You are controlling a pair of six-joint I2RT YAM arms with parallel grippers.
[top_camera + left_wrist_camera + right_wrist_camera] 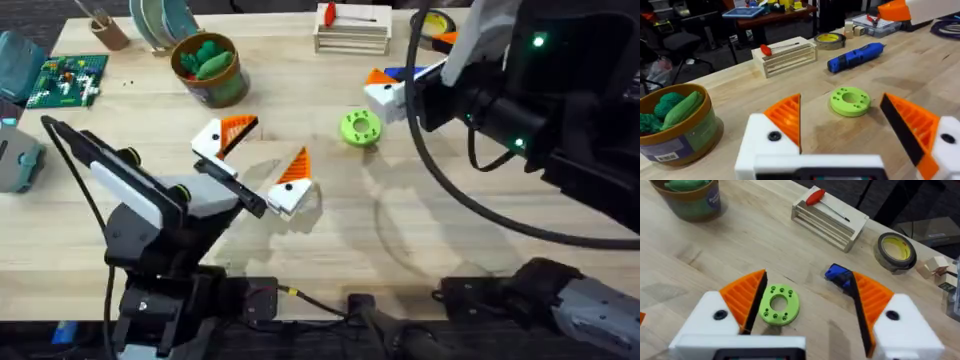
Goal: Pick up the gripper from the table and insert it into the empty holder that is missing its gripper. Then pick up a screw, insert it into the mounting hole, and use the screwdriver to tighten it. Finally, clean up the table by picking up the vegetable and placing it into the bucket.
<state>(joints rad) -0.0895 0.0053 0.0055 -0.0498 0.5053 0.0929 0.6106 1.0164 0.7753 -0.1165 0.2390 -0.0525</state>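
Ribbed orange pads [785, 117] — blue cylindrical screwdriver [856, 56] on wood

Left claw [840, 127] open over table, green disc [850, 101], screwdriver [856, 56], bucket [677, 127] beyond

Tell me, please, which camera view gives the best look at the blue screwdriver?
The left wrist view: the screwdriver lies in full length on the table, unobstructed. In the right wrist view, an orange finger pad hides all but one blue end. Overhead, just a blue sliver peeks from behind the right arm.
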